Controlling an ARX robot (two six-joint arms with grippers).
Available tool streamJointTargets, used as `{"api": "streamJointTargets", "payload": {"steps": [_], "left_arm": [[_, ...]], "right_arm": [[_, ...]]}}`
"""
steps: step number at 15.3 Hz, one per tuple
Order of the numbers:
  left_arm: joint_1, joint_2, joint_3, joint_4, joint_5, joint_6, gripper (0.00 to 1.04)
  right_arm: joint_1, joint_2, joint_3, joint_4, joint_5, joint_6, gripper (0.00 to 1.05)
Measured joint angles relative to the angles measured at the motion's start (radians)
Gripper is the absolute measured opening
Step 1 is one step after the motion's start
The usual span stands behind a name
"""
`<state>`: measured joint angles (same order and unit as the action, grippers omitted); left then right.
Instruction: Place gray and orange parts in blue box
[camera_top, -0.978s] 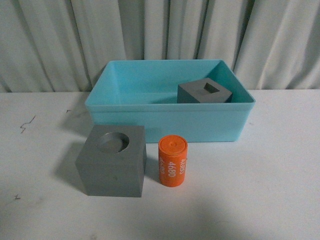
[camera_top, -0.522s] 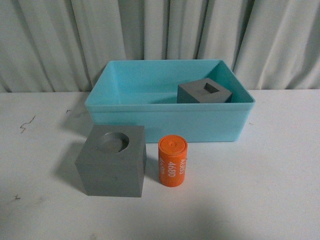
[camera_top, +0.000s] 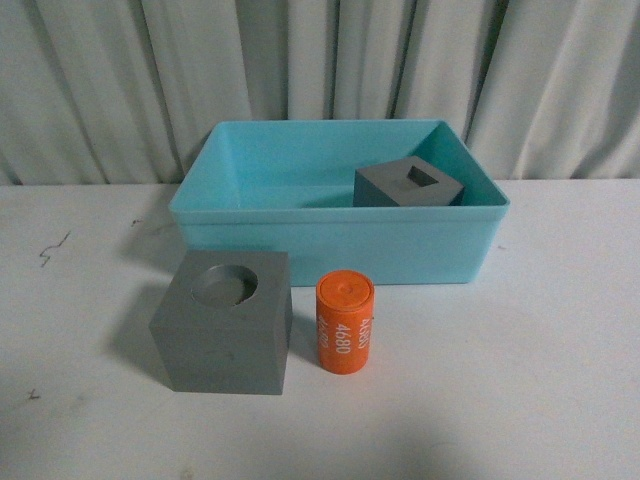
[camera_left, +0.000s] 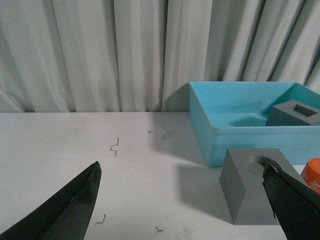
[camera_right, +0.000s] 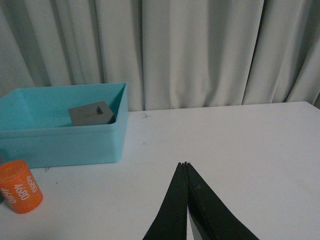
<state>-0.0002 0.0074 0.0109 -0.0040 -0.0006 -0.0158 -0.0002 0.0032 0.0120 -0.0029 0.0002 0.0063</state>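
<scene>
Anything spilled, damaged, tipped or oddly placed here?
Nothing stands out. One matte gray cube sits in the turquoise plastic bin; the other gray cube and the orange cylinder stand upright before it. Only small dark scuffs mark the white table.

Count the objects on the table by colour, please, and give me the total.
Light blue: 1, the large light-blue plastic bin.
Gray: 2, the matte gray cube with a round recess on the white table and the matte gray cube with a square recess inside the bin.
Orange: 1, the orange cylinder printed "4680".
Total: 4.
</scene>
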Motion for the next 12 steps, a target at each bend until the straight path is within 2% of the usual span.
{"api": "streamJointTargets", "payload": {"steps": [2, 3, 5, 7, 9, 10, 11, 12], "left_arm": [[0.0, 0.0, 0.0, 0.002, 0.0, 0.0, 0.98], [0.0, 0.0, 0.0, 0.001, 0.0, 0.0, 0.98], [0.0, 0.0, 0.0, 0.001, 0.0, 0.0, 0.98], [0.0, 0.0, 0.0, 0.001, 0.0, 0.0, 0.98], [0.0, 0.0, 0.0, 0.001, 0.0, 0.0, 0.98], [-0.052, 0.219, 0.144, -0.308, -0.09, -0.093, 0.98], [-0.143, 0.714, 0.362, -0.18, -0.13, -0.143, 0.98], [-0.172, 0.848, 0.426, -0.098, -0.131, -0.134, 0.98]], "right_arm": [[0.0, 0.0, 0.0, -0.001, 0.0, 0.0, 0.02], [0.0, 0.0, 0.0, 0.0, 0.0, 0.0, 0.06], [0.0, 0.0, 0.0, -0.001, 0.0, 0.0, 0.28], [0.0, 0.0, 0.0, 0.0, 0.0, 0.0, 0.44], [0.0, 0.0, 0.0, 0.0, 0.0, 0.0, 0.7], [0.0, 0.0, 0.0, -0.001, 0.0, 0.0, 1.0], [0.0, 0.0, 0.0, 0.0, 0.0, 0.0, 0.98], [0.0, 0.0, 0.0, -0.001, 0.0, 0.0, 0.98]]}}
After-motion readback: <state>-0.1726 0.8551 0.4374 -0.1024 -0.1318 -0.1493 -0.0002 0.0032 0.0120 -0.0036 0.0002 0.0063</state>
